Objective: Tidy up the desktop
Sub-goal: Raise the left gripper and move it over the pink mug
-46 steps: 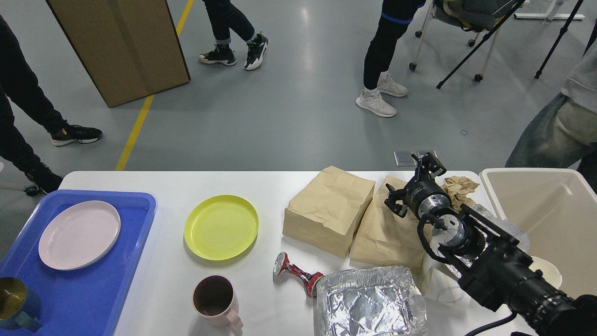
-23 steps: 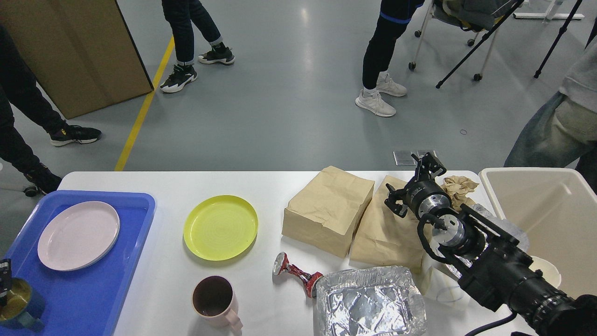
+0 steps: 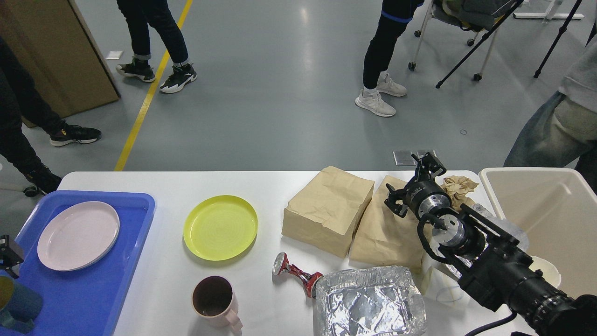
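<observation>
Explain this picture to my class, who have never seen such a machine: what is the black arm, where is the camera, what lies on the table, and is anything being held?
The camera sits in the robot's head, looking forward and down at a white desktop. The black arm coming in from the lower right is the robot's own right arm; the right gripper, its two-fingered hand, is open above the brown paper bags and holds nothing. Only a small dark piece of the left gripper shows at the left edge, too little to tell open from shut.

On the desktop lie a yellow plate, a pink mug, a crushed red can, a foil tray and crumpled paper. A blue tray on the left carries a pale pink plate and a blue cup. A beige bin stands on the right.
</observation>
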Controlling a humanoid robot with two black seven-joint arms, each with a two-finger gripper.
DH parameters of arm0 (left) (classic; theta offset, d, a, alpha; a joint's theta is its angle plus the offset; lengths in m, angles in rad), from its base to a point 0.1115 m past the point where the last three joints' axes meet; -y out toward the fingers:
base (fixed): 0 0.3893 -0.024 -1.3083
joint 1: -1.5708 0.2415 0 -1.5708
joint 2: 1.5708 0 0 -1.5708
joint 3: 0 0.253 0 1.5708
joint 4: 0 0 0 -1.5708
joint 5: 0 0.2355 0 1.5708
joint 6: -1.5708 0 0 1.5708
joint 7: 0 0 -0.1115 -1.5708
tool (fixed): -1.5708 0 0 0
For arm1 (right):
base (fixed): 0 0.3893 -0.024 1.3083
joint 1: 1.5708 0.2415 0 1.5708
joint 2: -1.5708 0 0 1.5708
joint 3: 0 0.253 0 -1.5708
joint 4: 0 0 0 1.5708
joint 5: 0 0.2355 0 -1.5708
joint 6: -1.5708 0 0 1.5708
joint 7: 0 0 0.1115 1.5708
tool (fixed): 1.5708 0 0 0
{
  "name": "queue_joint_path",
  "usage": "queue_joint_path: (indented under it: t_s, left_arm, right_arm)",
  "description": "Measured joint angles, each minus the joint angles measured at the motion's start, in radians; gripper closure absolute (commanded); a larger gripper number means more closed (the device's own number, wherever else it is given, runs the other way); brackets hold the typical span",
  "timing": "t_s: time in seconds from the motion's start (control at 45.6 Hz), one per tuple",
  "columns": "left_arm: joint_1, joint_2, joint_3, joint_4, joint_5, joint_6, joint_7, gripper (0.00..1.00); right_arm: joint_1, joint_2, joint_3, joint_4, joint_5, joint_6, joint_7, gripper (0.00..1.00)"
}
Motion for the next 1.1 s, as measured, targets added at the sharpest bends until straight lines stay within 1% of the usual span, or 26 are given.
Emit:
queue_joint_path:
  t_s: [0.088,0.219,0.285,0.373,0.482,0.57,0.723,0.811,0.942,1.096]
  left_arm:
    - [-0.069,-0.032,-0.004,0.0,-0.001,0.0,0.0,0.1]
    - [-0.18,-0.13,0.015,-0.002,0.002,0.0,0.003,0.1]
    - [-0.226,-0.185,0.026,-0.009,0.002,0.0,0.003,0.07]
    - [-0.285,-0.254,0.042,-0.034,0.002,0.0,-0.001,0.05]
    - [-0.344,-0.336,0.048,-0.093,0.002,0.0,-0.004,0.05]
    - [-0.36,-0.401,0.046,-0.135,0.001,0.0,-0.003,0.05]
    - [-0.377,-0.503,0.046,-0.17,0.001,0.0,0.001,0.05]
    - [-0.388,-0.534,0.043,-0.202,0.002,0.0,0.003,0.05]
    - [-0.424,-0.561,0.033,-0.288,0.004,0.0,0.003,0.05]
    - [-0.457,-0.641,0.03,-0.384,0.004,0.0,0.003,0.06]
  right_arm:
    - [0.0,0.0,0.0,0.0,0.0,0.0,0.0,0.0]
    - [0.0,0.0,0.0,0.0,0.0,0.0,0.0,0.0]
    - [0.0,0.0,0.0,0.0,0.0,0.0,0.0,0.0]
    - [0.0,0.0,0.0,0.0,0.0,0.0,0.0,0.0]
    - [0.0,0.0,0.0,0.0,0.0,0.0,0.0,0.0]
    - [0.0,0.0,0.0,0.0,0.0,0.0,0.0,0.0]
    - [0.0,0.0,0.0,0.0,0.0,0.0,0.0,0.0]
    - [0.0,0.0,0.0,0.0,0.0,0.0,0.0,0.0]
    - [0.0,0.0,0.0,0.0,0.0,0.0,0.0,0.0]
    - [0.0,0.0,0.0,0.0,0.0,0.0,0.0,0.0]
